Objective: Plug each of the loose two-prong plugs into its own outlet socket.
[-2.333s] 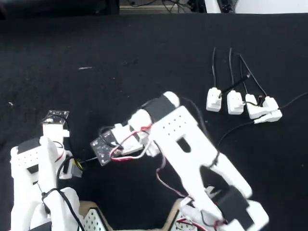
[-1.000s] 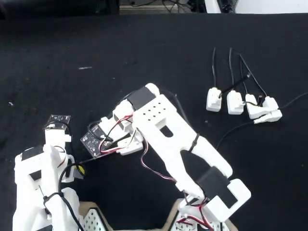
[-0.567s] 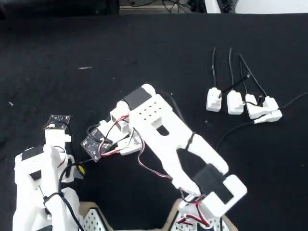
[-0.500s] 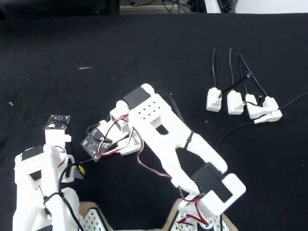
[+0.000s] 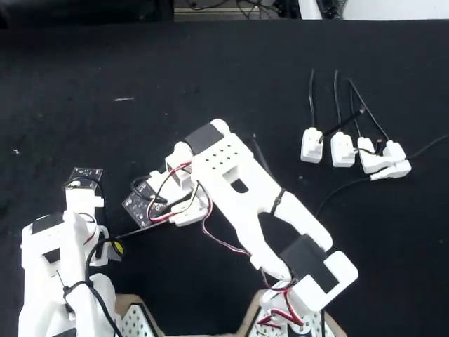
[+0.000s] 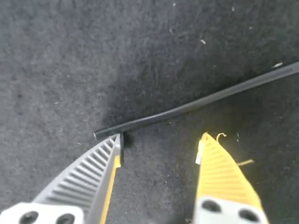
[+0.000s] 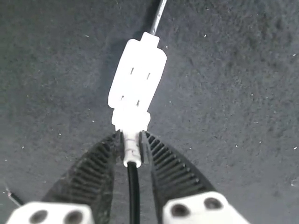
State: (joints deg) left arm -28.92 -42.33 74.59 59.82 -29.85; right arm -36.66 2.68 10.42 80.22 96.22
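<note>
My right gripper (image 7: pixel 132 140) is shut on the neck of a white two-prong plug (image 7: pixel 131 120). The plug's front butts against one end of a white outlet socket (image 7: pixel 138 78) lying flat on the black cloth, and its prongs are hidden. A black cable runs back from the plug between the fingers. My left gripper (image 6: pixel 160 140) is open just above the cloth, with the cut end of a thin black cable (image 6: pixel 187 108) beside one fingertip. From above, the right arm (image 5: pixel 231 182) reaches left across the middle and the left arm (image 5: pixel 56 253) sits at the bottom left.
Several more white sockets (image 5: pixel 342 149) with black leads lie in a row at the right of the black table (image 5: pixel 210 84), one with a plug (image 5: pixel 391 170) beside it. The rest of the far half of the table is mostly bare cloth.
The right arm swung left across the table, then edged back slightly to the right. The left arm shifted a little at first and has since stayed still.
</note>
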